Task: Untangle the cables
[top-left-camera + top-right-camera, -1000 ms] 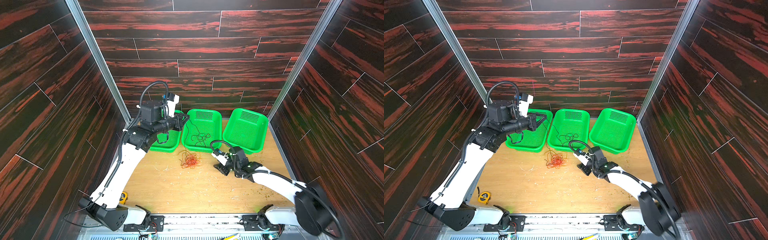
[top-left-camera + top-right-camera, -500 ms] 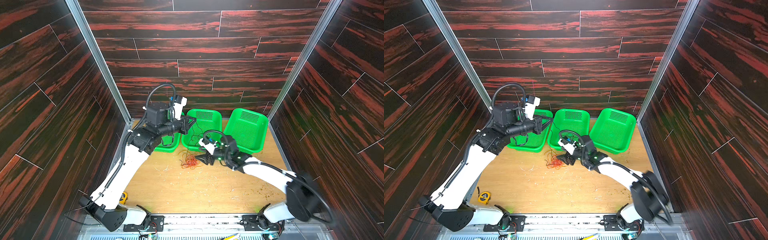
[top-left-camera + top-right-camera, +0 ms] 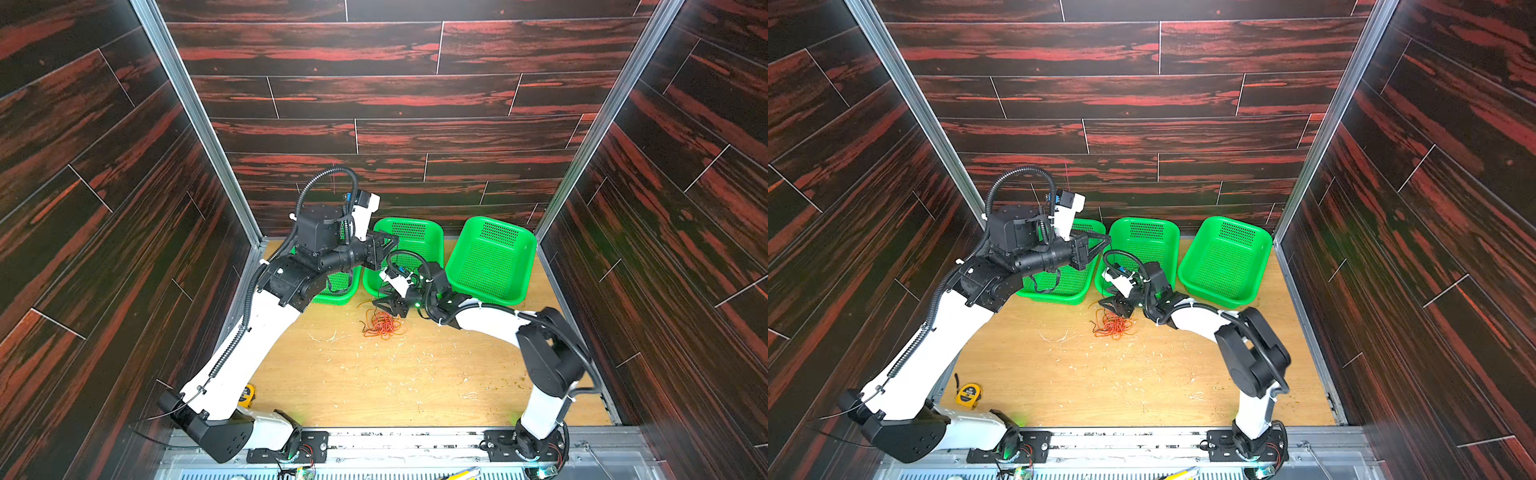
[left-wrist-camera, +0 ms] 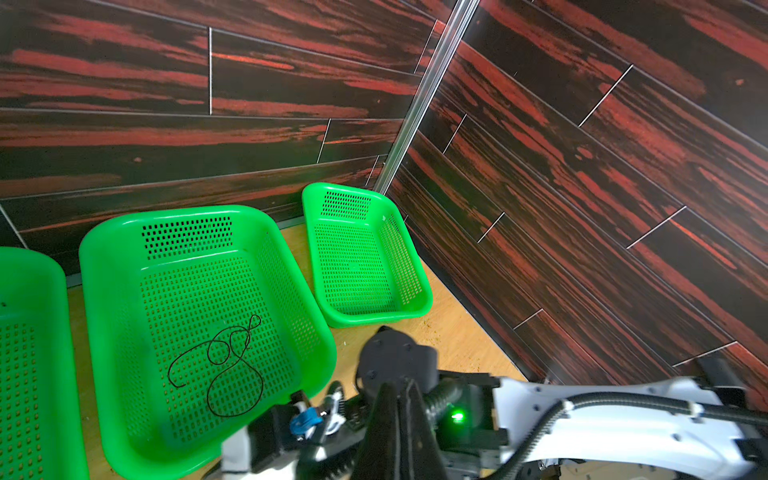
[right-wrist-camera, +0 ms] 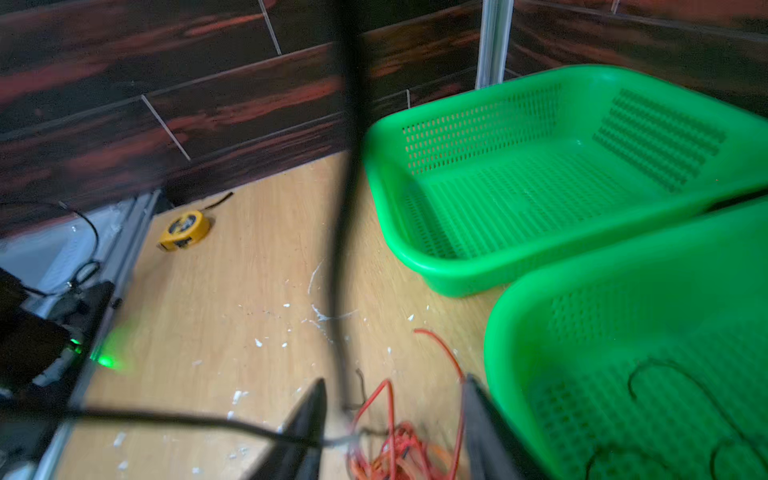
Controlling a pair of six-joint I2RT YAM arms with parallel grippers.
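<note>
Orange and red thin wires lie heaped on the wooden table at six o'clock from the middle green plastic basket holding the thin black wire, so the released right claw above them should pinch one strand only; left claw is clenched.

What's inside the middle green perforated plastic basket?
One thin black cable in loose loops on the green basket's floor; its near corner is covered by the right arm.
</note>
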